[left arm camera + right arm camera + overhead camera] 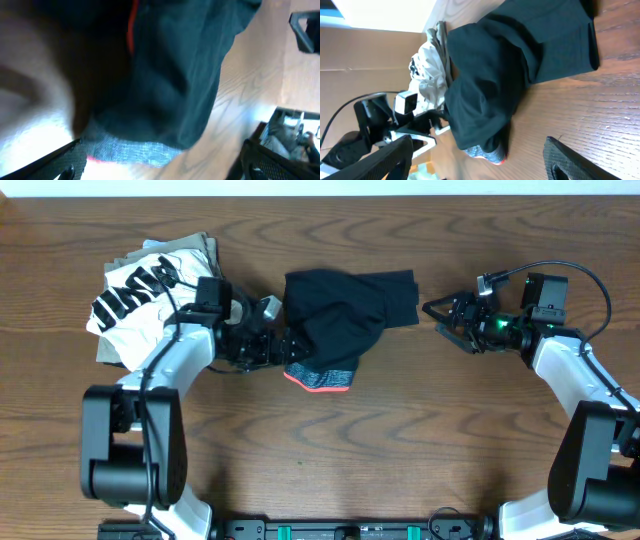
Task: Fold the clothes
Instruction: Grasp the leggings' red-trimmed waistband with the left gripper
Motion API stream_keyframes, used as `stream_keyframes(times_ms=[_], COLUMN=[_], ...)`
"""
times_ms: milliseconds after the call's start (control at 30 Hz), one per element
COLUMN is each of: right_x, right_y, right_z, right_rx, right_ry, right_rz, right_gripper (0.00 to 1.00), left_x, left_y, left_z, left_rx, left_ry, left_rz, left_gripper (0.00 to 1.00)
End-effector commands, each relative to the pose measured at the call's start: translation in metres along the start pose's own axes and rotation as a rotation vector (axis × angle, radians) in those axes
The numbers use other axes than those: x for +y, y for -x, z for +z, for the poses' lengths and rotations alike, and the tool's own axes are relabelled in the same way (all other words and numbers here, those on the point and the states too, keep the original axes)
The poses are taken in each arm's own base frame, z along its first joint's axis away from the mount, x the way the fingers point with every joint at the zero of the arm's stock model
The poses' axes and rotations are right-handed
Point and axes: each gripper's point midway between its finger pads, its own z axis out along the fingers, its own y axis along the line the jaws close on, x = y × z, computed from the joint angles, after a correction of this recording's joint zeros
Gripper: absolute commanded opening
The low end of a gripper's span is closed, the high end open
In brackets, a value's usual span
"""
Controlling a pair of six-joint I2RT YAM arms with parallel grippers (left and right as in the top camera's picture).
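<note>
Overhead: the pants point(345, 315) lie bunched mid-counter point(400, 440). The left gripper point(285, 345) sits at their left edge, and the right gripper point(437, 318) is off their right end, apart. Left wrist: gripper spread, with the grey waistband point(135, 150) right before it. Right wrist: gripper spread, the pants ahead and untouched, a white shirt point(427, 65) beyond.

Left gripper point(275, 340) reaches inward, elbow bent, jaws spread wide. Right gripper point(438, 320) faces it, well apart, jaws parted.
</note>
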Motion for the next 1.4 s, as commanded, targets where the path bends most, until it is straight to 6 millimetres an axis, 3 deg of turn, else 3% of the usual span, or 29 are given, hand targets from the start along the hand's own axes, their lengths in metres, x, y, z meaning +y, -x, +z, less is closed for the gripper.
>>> stream_keyframes(times_ms=[0, 500, 733, 800, 833, 867, 900, 967, 1167, 1300, 1367], right_x=[0.008, 0.005, 0.005, 0.005, 0.005, 0.005, 0.004, 0.004, 0.004, 0.003, 0.0], right_y=[-0.001, -0.005, -0.005, -0.005, -0.006, -0.006, -0.006, -0.006, -0.006, -0.005, -0.003], right_z=[0.0, 0.0, 0.0, 0.0, 0.0, 0.0, 0.0, 0.0, 0.0, 0.0, -0.001], right_rx=[0.007, 0.02, 0.02, 0.022, 0.022, 0.023, 0.024, 0.024, 0.022, 0.018, 0.006], right_ry=[0.014, 0.006, 0.005, 0.005, 0.005, 0.004, 0.003, 0.003, 0.003, -0.007, -0.028], right_rz=[-0.033, -0.008, -0.006, -0.004, -0.003, -0.001, 0.0, 0.001, -0.079, -0.159, -0.185], right_gripper=[0.8, 0.76, 0.76, 0.76, 0.76, 0.75, 0.73, 0.68, 0.49, 0.46, 0.46], left_x=[0.002, 0.027, 0.016, 0.014, 0.014, 0.014, 0.014, 0.014, 0.003, -0.005, -0.019], left_y=[-0.005, -0.004, -0.006, -0.008, -0.008, -0.008, -0.008, -0.007, -0.001, 0.003, 0.007], left_z=[0.014, 0.028, 0.038, 0.04, 0.04, 0.04, 0.04, 0.039, 0.012, -0.036, -0.067], left_rx=[0.028, 0.041, 0.055, 0.06, 0.061, 0.06, 0.059, 0.054, 0.036, 0.0, -0.044], left_ry=[-0.024, 0.127, 0.115, 0.113, 0.113, 0.113, 0.113, 0.115, 0.173, 0.371, 0.449], left_rz=[0.053, 0.09, 0.13, 0.123, 0.117, 0.107, 0.096, 0.077, 0.049, 0.068, 0.093], left_gripper=[0.98, 0.96, 0.98, 0.9, 0.8, 0.62, 0.37, 0.06, 0.06, 0.06, 0.06])
